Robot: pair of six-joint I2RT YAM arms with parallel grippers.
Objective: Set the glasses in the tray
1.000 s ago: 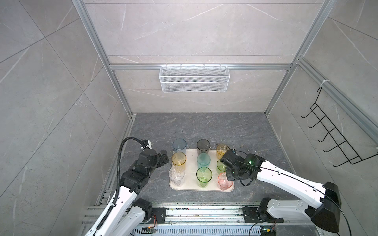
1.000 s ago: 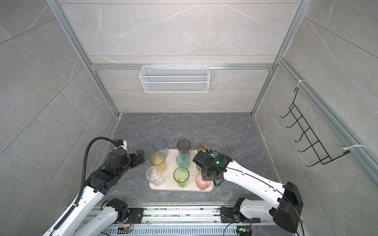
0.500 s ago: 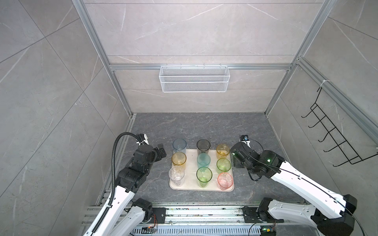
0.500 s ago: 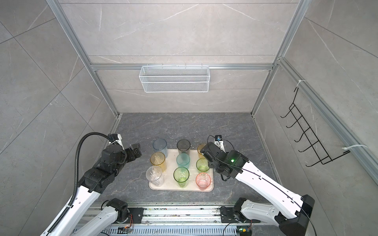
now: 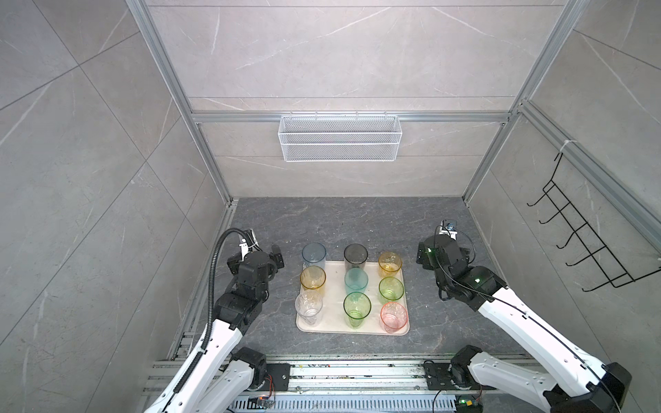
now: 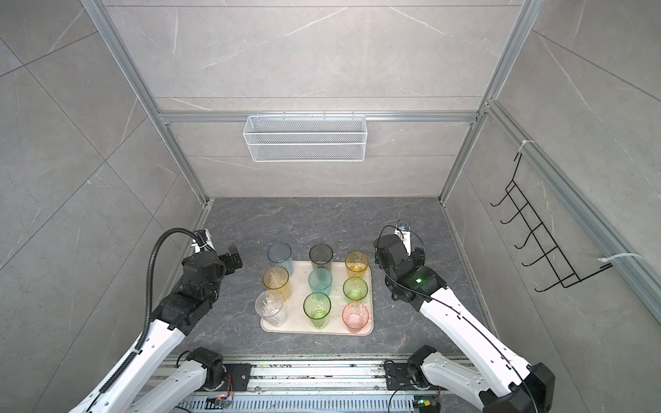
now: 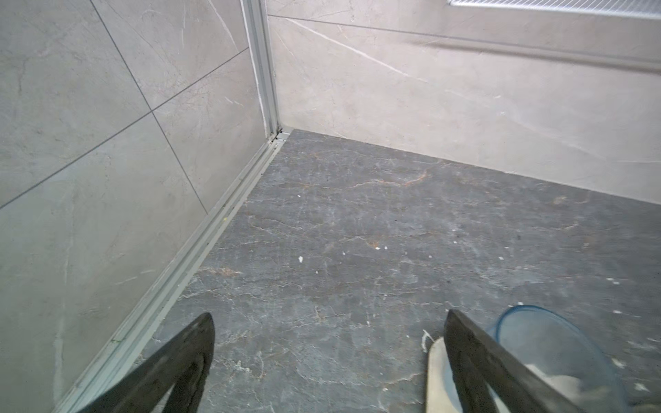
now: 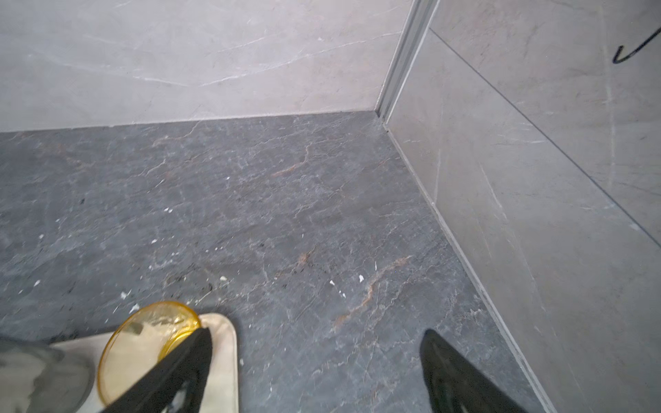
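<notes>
Nine tumblers (image 5: 356, 280) on cream tray (image 5: 333, 296), lower centre in both top views; left gripper (image 7: 328, 314), right gripper (image 8: 316, 332): jaws wide apart, empty.

You have the glasses (image 5: 356, 280) standing on the tray (image 5: 335, 286) in three rows of three. The left gripper (image 7: 328, 314) sits left of the tray, by its far corner. The right gripper (image 8: 316, 332) sits right of the tray, by the opposite far corner. Well behind the tray, the wire basket (image 5: 339, 143) hangs on the wall.
</notes>
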